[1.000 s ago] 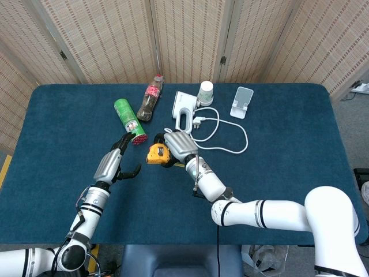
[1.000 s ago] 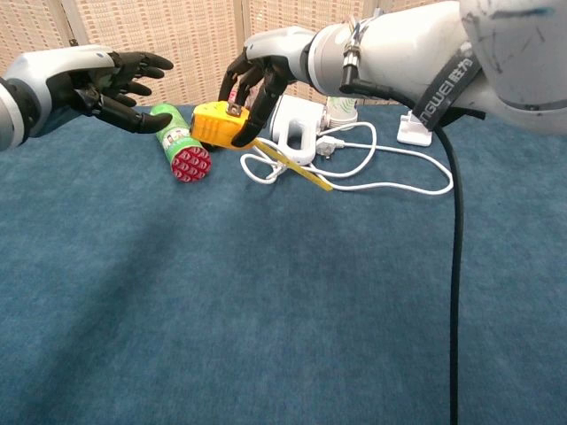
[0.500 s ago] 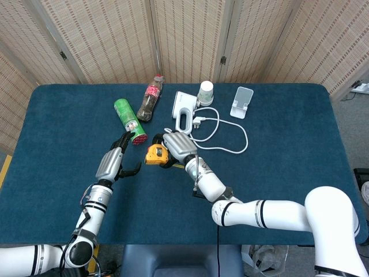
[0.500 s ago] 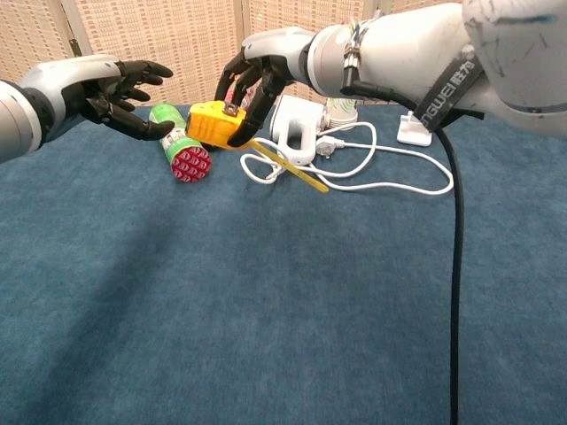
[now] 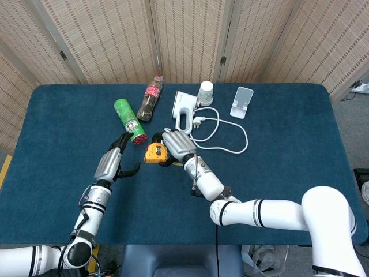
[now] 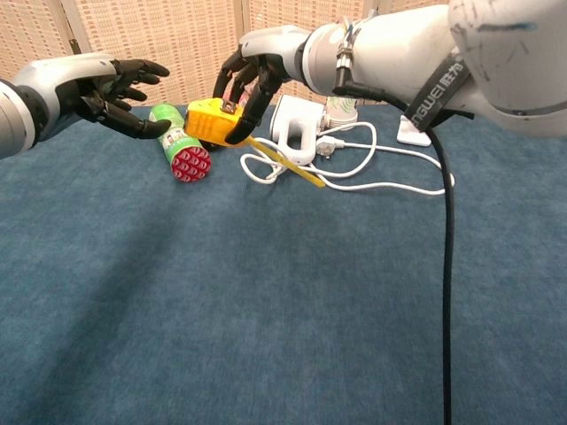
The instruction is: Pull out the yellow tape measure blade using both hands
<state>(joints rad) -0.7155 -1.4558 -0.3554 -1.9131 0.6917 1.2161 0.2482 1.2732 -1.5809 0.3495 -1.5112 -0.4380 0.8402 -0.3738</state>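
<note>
My right hand [image 5: 177,145] [image 6: 252,71] grips the yellow tape measure [image 5: 154,153] [image 6: 211,123] above the blue table, fingers wrapped over its top. A short length of yellow blade [image 6: 289,164] sticks out to the right and slopes down toward the white cable. My left hand [image 5: 115,161] [image 6: 108,84] hovers open a short way to the left of the case, fingers spread toward it, not touching it.
A green can [image 5: 130,120] [image 6: 180,152] lies just behind the left hand. A brown bottle [image 5: 149,100], a white handled appliance [image 5: 183,105] with its looped cable [image 5: 228,135], a white cup [image 5: 206,90] and a phone stand [image 5: 242,101] sit at the back.
The right hand has kept the tape measure roughly where it was. The left hand has shifted slightly toward the case and stays open.
</note>
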